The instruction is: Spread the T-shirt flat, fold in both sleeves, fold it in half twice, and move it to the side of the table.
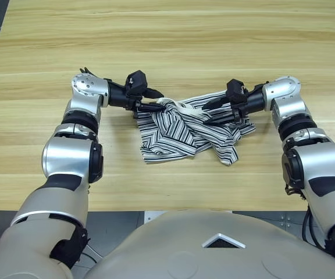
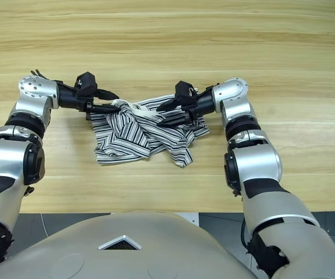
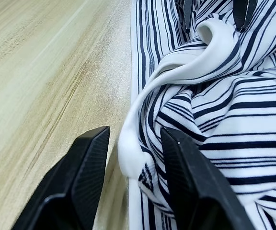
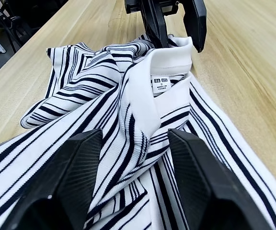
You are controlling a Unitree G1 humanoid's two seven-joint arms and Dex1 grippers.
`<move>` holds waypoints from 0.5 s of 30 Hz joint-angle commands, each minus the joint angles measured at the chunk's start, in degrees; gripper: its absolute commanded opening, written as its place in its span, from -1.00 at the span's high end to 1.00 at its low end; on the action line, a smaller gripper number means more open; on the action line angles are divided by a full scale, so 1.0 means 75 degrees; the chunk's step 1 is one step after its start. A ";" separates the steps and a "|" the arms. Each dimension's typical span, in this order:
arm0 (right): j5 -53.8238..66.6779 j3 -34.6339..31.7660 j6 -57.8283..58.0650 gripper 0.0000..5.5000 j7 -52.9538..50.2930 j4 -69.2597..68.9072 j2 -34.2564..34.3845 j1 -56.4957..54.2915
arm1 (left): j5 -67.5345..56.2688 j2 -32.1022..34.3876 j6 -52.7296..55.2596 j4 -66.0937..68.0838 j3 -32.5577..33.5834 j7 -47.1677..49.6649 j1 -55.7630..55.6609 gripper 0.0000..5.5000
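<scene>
Your left end effector (image 1: 158,100) & right end effector (image 1: 210,113) sit unclenched astride the crumpled black-white striped fabric T-shirt (image 1: 179,132); clamp now & you'd prob. pinch stacked layers.

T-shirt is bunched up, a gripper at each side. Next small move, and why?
Probably close both grippers on the fabric. The T-shirt lies crumpled on the table, and the left gripper and right gripper each have open fingers straddling a fold of it. A pinch at each side should give the hold needed to pull it out flat.
</scene>
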 commanded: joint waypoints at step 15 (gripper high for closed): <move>0.0069 0.0125 -0.0153 0.96 -0.0057 -0.0267 -0.0051 0.0093 | 0.0003 -0.0065 0.0048 0.0000 -0.0011 -0.0923 0.0109 0.96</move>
